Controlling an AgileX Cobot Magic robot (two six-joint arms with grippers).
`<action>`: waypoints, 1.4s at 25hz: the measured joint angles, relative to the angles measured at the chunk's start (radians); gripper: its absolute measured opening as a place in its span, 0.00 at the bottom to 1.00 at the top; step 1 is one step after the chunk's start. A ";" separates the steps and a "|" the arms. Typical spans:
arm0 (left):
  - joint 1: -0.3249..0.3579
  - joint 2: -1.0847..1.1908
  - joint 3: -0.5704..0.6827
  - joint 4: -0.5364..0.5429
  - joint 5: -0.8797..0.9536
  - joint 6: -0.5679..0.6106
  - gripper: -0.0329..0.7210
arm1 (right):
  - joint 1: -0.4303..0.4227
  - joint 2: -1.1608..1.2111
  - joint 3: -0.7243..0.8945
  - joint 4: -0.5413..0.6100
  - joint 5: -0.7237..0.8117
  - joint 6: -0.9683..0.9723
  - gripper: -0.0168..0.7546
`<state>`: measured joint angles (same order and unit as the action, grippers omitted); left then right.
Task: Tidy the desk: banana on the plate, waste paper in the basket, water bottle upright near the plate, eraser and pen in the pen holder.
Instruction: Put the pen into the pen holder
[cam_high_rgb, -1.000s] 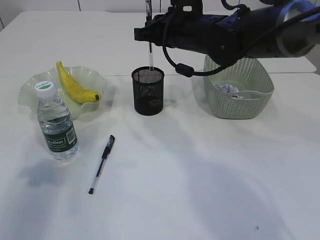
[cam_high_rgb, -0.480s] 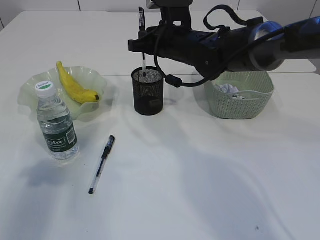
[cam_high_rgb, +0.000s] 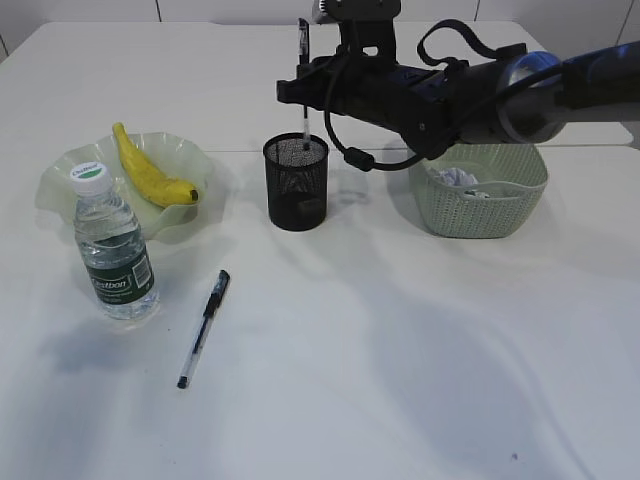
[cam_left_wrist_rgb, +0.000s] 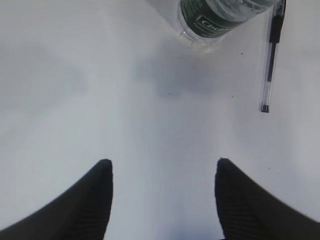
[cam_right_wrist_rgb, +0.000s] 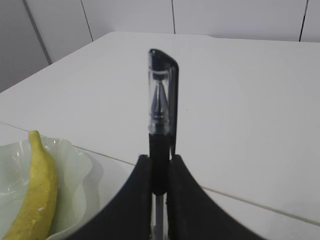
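Note:
My right gripper (cam_high_rgb: 302, 88) is shut on a clear pen with a black cap (cam_high_rgb: 303, 60), held upright. Its lower end reaches the mouth of the black mesh pen holder (cam_high_rgb: 296, 190). In the right wrist view the pen (cam_right_wrist_rgb: 161, 100) stands clamped in the gripper (cam_right_wrist_rgb: 160, 161). A second pen (cam_high_rgb: 204, 327) lies on the table. The banana (cam_high_rgb: 150, 172) lies on the pale green plate (cam_high_rgb: 60, 178). The water bottle (cam_high_rgb: 113, 245) stands upright in front of the plate. Waste paper (cam_high_rgb: 458, 178) sits in the basket (cam_high_rgb: 485, 205). My left gripper (cam_left_wrist_rgb: 163, 165) hangs open over bare table. The eraser is out of view.
The left wrist view shows the bottle's base (cam_left_wrist_rgb: 220, 17) and the lying pen (cam_left_wrist_rgb: 270, 60) ahead of the open fingers. The right arm (cam_high_rgb: 470, 90) stretches across the basket and the back of the table.
The right gripper has come down a little with the pen, swinging left and then back right over the pen holder. Nothing else has moved.

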<state>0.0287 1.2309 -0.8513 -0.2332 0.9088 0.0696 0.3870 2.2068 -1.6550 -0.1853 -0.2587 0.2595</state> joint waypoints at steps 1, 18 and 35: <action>0.000 0.000 0.000 0.000 0.000 0.000 0.64 | -0.002 0.000 0.000 0.000 0.000 0.000 0.06; 0.000 0.000 0.000 0.002 -0.014 0.000 0.64 | -0.006 0.057 -0.002 -0.024 -0.014 0.000 0.06; 0.000 0.000 0.000 0.002 -0.024 0.000 0.64 | -0.006 0.078 -0.002 -0.028 -0.040 -0.002 0.09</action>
<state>0.0287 1.2309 -0.8513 -0.2314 0.8843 0.0696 0.3808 2.2848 -1.6571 -0.2136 -0.2984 0.2574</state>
